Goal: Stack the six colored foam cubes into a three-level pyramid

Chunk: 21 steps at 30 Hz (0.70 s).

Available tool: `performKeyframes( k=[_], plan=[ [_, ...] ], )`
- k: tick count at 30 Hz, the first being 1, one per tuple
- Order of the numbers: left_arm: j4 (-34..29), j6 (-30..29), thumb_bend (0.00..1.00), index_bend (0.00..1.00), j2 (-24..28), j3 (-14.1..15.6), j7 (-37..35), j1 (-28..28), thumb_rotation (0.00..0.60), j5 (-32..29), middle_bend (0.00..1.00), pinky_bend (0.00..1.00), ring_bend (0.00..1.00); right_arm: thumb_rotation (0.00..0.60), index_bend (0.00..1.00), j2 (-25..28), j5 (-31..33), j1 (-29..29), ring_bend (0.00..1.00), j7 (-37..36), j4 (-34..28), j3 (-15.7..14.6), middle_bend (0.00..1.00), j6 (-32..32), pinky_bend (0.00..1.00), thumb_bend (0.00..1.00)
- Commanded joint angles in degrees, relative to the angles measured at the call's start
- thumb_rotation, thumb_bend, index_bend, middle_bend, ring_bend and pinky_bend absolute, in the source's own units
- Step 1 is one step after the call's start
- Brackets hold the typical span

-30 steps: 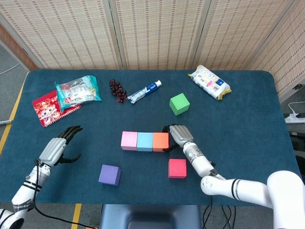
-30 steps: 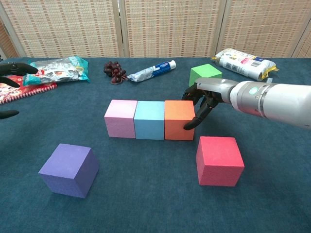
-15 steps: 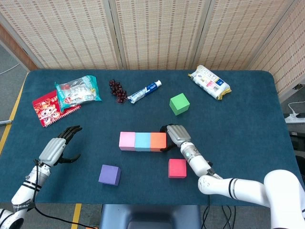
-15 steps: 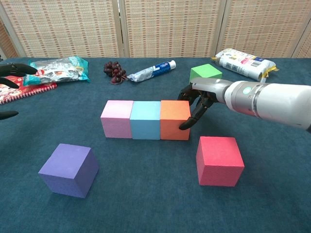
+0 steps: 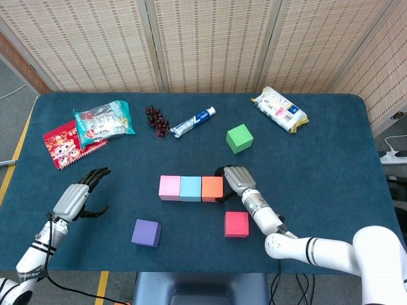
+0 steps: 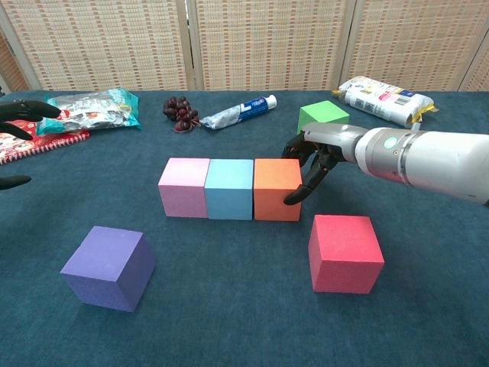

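1. The orange cube (image 6: 277, 188) sits directly at the fingertips of the right hand (image 5: 234, 180), at the hand's end of a row; the blue cube (image 6: 230, 188) touches its far side and the pink cube (image 6: 184, 186) ends the row beyond that.
2. The right hand's fingers are curled around the orange cube and, with the thumb, grip it by its near and far faces; it holds the cube.
3. The red cube (image 6: 344, 252) lies just beside that hand, on the robot's side of it; the green cube (image 6: 322, 115) sits near, on the far side.
4. The purple cube (image 6: 108, 267) is well apart from the right hand, past the row and nearer the left hand (image 5: 80, 196), which is empty with its fingers spread.
5. Being foam, the cubes are probably light and soft, easily nudged out of line; take each by two opposite flat faces with a gentle squeeze.
6. Beyond the green cube lie a toothpaste tube (image 5: 193, 122) and a snack bag (image 5: 278, 109).
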State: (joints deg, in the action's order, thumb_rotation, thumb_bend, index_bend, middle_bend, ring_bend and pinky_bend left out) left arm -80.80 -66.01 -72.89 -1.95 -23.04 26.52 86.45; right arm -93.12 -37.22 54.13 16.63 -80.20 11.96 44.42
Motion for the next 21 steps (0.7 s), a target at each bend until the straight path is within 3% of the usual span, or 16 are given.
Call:
performKeyframes(
  k=[1,21],
  plan=[
    [0.1,-0.02,0.32,0.08,0.0,0.0,-0.08,-0.03,0.6,-0.02,0.03,0.17,0.0,0.6,0.56,-0.15,0.06,0.12,0.32,0.07,0.13,0.0,0.43,-0.07,0.35,0.15],
    [0.58,-0.04,0.32,0.08,-0.11,0.0,-0.64,-0.09,0.6,0.06,0.03,0.16,0.0,0.6,0.54,-0.96,0.24,0.65,0.32,0.19,0.84,0.34,0.43,0.05,0.35,0.15]
  ],
)
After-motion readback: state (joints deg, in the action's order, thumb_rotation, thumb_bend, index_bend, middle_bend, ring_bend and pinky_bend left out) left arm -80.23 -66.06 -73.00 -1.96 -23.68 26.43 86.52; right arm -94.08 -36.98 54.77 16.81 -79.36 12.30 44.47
